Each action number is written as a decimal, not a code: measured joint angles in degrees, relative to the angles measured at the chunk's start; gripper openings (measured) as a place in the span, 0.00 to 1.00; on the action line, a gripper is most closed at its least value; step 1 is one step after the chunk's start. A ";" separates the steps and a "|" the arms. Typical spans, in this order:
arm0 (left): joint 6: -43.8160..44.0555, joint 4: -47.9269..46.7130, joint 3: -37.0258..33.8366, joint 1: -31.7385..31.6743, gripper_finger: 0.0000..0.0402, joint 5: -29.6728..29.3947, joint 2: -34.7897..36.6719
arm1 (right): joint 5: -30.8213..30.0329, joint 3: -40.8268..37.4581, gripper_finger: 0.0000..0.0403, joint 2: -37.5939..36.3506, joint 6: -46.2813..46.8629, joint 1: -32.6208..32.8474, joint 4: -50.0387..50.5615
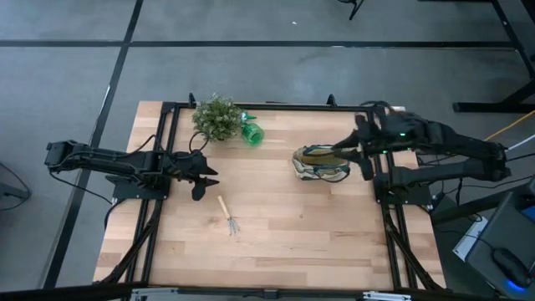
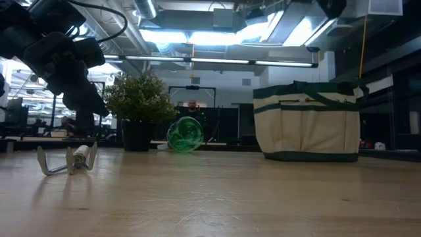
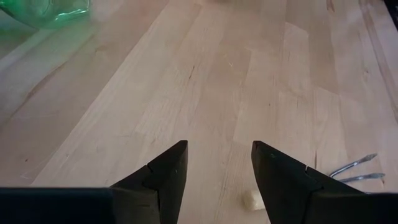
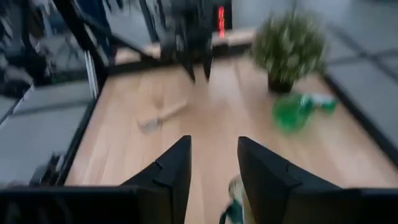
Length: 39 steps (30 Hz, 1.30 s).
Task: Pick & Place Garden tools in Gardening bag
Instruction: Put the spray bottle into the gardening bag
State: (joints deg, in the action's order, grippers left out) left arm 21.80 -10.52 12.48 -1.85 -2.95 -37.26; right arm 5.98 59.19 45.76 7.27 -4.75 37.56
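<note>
Take the gardening bag (image 1: pixel 321 164) as your marker. It stood on the table (image 1: pixel 284 226), toward your right arm's side, and some dark and tan shapes showed in its mouth; what they were you could not tell from above, so count the task as partly done at best.

Two tools were plainly left outside. The wood-handled mini rake (image 1: pixel 227 215) lay flat on the boards, well apart from the bag on the left arm's side, tines pointing toward the front edge. The bright green plastic tool (image 1: pixel 252 133) lay farther back, between the bag and the potted plant (image 1: pixel 216 118), just beside the plant.

Your right gripper (image 1: pixel 341 151) hung just over the bag's rim on its own side, fingers parted and grasping nothing. Your left gripper (image 1: pixel 203 177) hovered well apart from the bag, near the rake, fingers likewise spread and empty, with the rake's handle end showing just beyond them.

Nothing stood between the rake and the bag. The plant crowded the green tool, so reaching for that one risked brushing the foliage.
</note>
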 joint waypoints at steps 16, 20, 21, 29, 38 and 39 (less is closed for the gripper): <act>0.00 0.00 0.00 0.01 0.44 0.01 -0.01 | -1.62 -22.13 0.33 -7.53 1.51 2.18 -40.04; 0.00 -0.01 -0.01 0.00 0.43 0.01 -0.02 | -3.77 -26.65 0.33 -6.54 1.51 2.18 -44.93; 0.00 -0.01 0.01 0.00 0.43 0.00 -0.01 | -3.92 -27.39 0.33 -6.32 1.51 2.18 -45.56; 0.00 -0.01 0.01 0.00 0.43 0.00 0.00 | -4.04 -28.23 0.33 -5.29 1.21 2.16 -45.22; 0.00 -0.01 0.00 0.02 0.43 0.00 -0.02 | -4.07 -28.23 0.33 -5.31 1.03 2.16 -44.96; 0.00 0.00 0.00 0.00 0.43 0.00 -0.01 | -4.06 -28.23 0.33 -5.31 0.96 2.16 -44.95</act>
State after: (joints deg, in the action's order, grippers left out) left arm 21.80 -10.52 12.49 -1.85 -2.95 -37.26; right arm 1.92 30.96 40.45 8.22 -2.59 -7.39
